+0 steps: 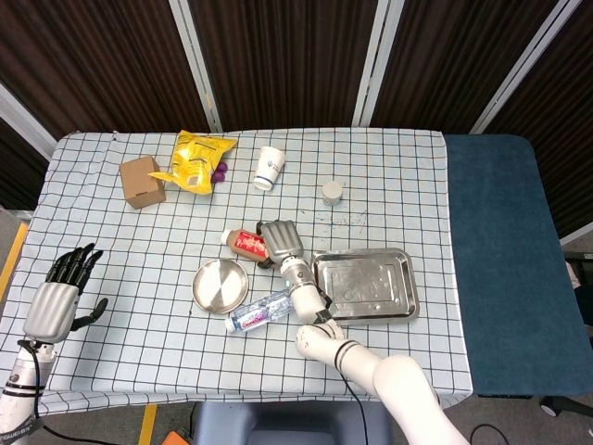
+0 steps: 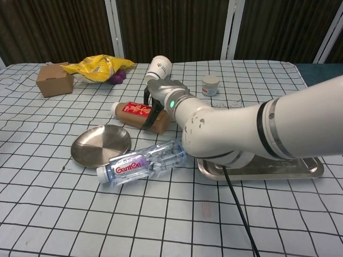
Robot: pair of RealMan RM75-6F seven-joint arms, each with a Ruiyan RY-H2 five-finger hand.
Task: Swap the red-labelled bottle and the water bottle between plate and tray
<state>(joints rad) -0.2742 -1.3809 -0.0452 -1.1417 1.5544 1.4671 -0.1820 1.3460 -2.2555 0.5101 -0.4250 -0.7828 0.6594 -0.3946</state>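
The red-labelled bottle lies on its side on the checked cloth, above the round metal plate, which has nothing on it. My right hand wraps over the bottle's base end and grips it. The clear water bottle lies on the cloth between the plate and the metal tray. The tray has nothing in it and my right arm partly hides it in the chest view. My left hand hangs open at the table's near left edge.
At the back stand a cardboard box, a yellow snack bag, a tipped paper cup and a small white jar. A dark blue surface borders the table on the right.
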